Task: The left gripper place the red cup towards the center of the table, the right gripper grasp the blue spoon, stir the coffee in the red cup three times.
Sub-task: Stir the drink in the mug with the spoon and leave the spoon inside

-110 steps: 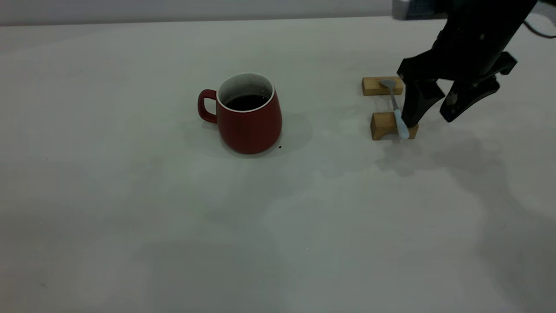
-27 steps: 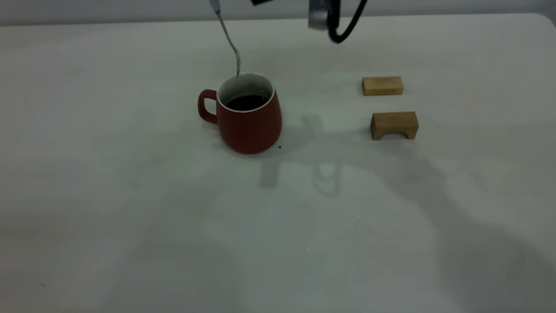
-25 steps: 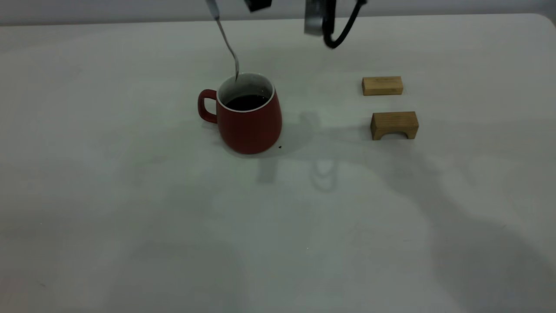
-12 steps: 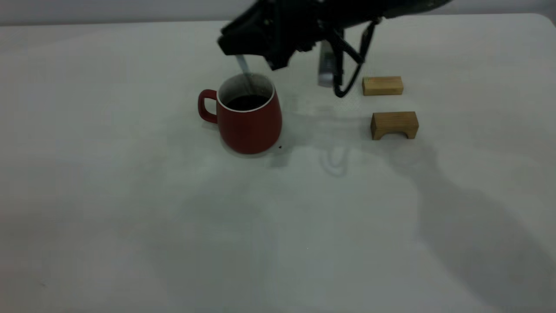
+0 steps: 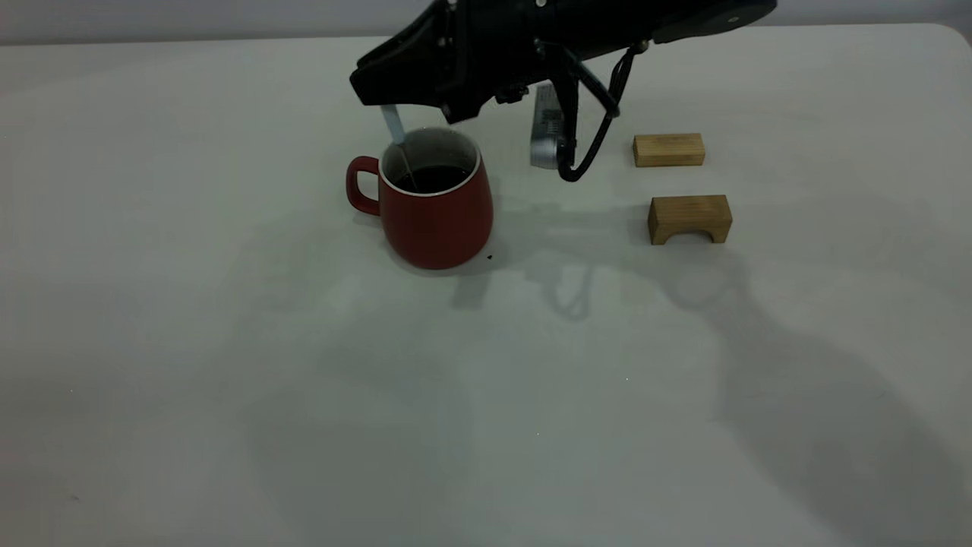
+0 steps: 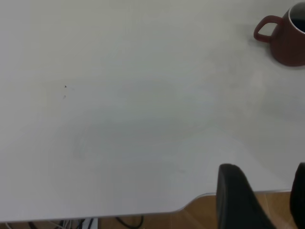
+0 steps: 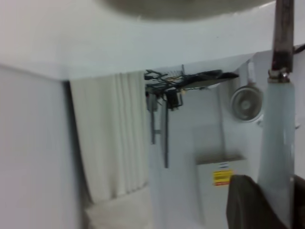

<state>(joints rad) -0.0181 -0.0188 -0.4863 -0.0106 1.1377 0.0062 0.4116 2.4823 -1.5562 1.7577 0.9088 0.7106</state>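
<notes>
The red cup (image 5: 437,216) stands on the table (image 5: 228,342) near the middle, handle to the left, with dark coffee (image 5: 433,179) inside. My right gripper (image 5: 389,97) hovers just above the cup's rim, shut on the blue spoon (image 5: 393,125). The spoon slants down into the cup and its bowl is under the coffee. In the right wrist view the pale spoon handle (image 7: 279,143) sits between the right gripper (image 7: 276,195) fingers. The left gripper (image 6: 267,200) is parked beyond the table edge, open and empty, far from the cup (image 6: 288,40).
Two tan wooden blocks stand right of the cup, a flat one (image 5: 668,150) farther back and an arched one (image 5: 689,218) nearer. The right arm's cable loop (image 5: 577,163) and silvery plate (image 5: 545,129) hang between cup and blocks.
The right gripper has taken the spoon off the wooden blocks and carried it over the cup. Then it came down, and the spoon's bowl went into the coffee.
</notes>
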